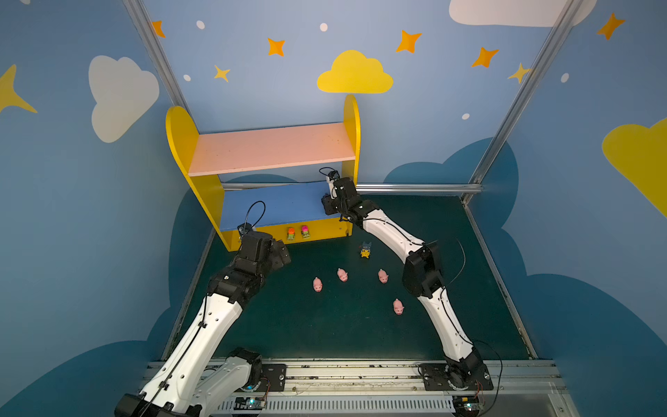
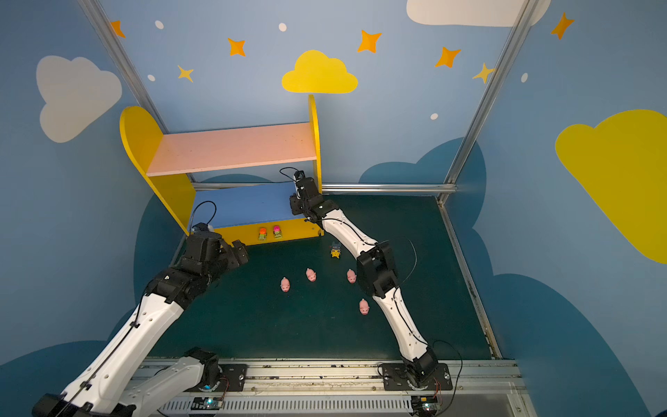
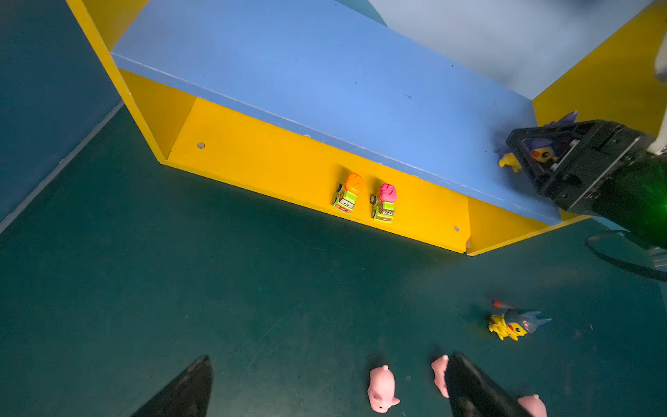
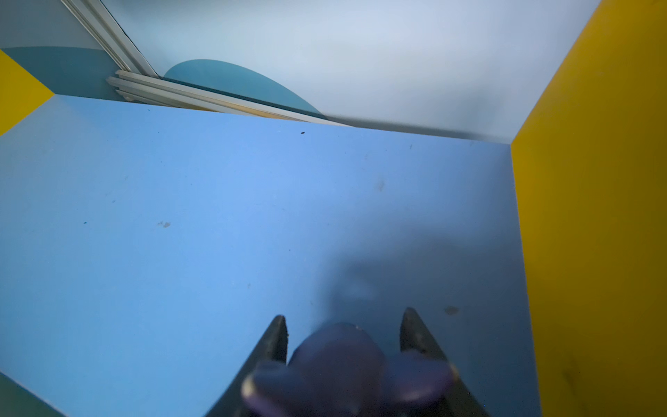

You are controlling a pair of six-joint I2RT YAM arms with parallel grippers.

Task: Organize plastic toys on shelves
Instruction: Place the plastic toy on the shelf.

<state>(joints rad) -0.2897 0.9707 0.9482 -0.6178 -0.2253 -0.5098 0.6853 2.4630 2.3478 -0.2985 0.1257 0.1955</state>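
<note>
My right gripper (image 4: 344, 315) is shut on a yellow figure with a purple spiky head (image 4: 339, 361), just above the right end of the blue lower board (image 4: 216, 224) of the shelves (image 1: 180, 137). The left wrist view shows that figure (image 3: 539, 153) between the jaws. Two green cars (image 1: 291, 234) (image 1: 305, 231) stand side by side on the yellow base. Another yellow figure (image 1: 365, 250) and several pink pigs (image 1: 342, 274) lie on the green mat. My left gripper (image 3: 330, 356) hangs open and empty above the mat near the shelf's left front, with a pig (image 3: 382, 391) below it.
The pale pink upper board (image 1: 270, 148) is bare. Blue painted walls and metal posts (image 1: 519, 97) close in the mat (image 1: 288, 325) on three sides. The shelf's yellow right side panel (image 4: 592, 216) stands close beside my right gripper.
</note>
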